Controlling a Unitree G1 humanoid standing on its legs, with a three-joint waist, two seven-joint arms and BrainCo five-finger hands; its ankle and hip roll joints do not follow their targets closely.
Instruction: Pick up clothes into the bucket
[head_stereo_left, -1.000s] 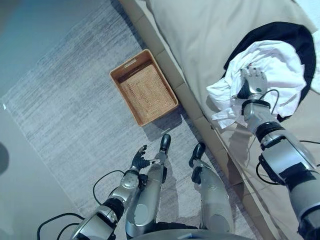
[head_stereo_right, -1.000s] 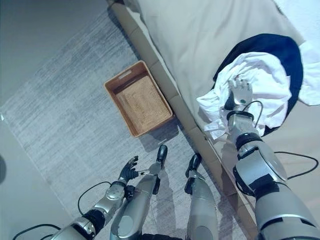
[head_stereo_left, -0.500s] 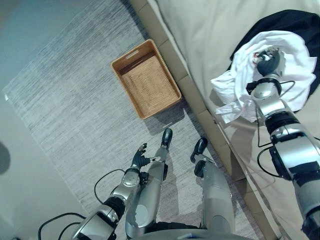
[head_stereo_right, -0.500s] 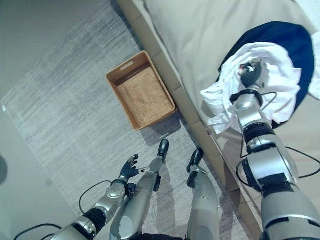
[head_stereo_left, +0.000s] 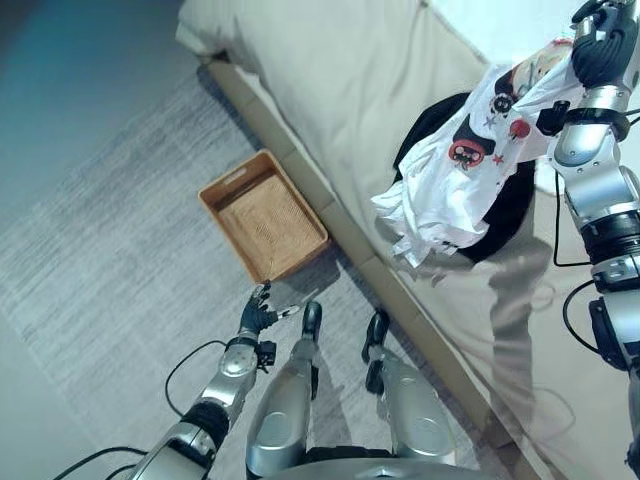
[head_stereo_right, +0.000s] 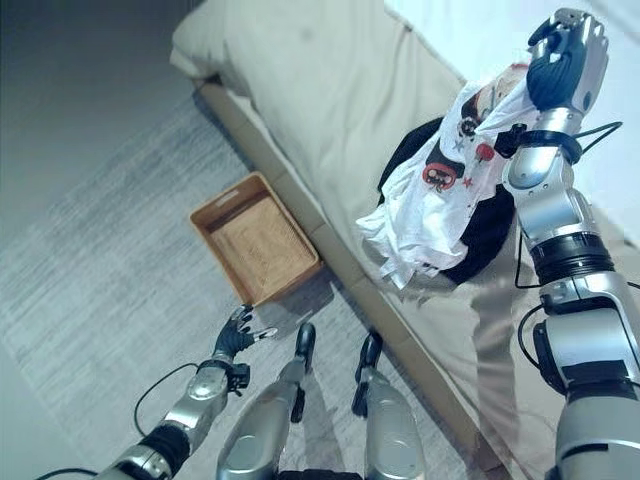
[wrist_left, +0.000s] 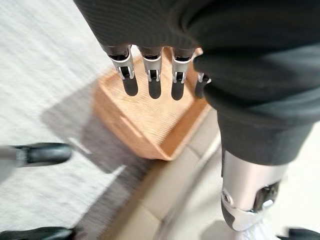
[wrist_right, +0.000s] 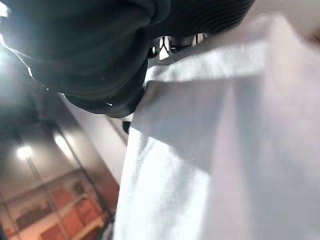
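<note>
Beige bed (head_stereo_left: 330, 80): right hand (head_stereo_right: 566, 55) clenched on white shirt (head_stereo_left: 455, 180), hanging well right of basket (head_stereo_left: 262, 213); left hand (head_stereo_left: 256, 314) relaxed, nearer it.

A: What does the white printed shirt (head_stereo_right: 440, 190) hide?
B: Hanging from the right hand (head_stereo_right: 563, 60), it covers much of the dark garment (head_stereo_right: 487, 225) beneath it on the bed (head_stereo_right: 330, 90); the hand's fingertips are buried in the cloth, so the grip itself can't be read closely.
A: And the wicker basket (wrist_left: 150, 125)?
B: Past the left hand (wrist_left: 150, 65), the fingers reach its near rim; its edges look blurred.
</note>
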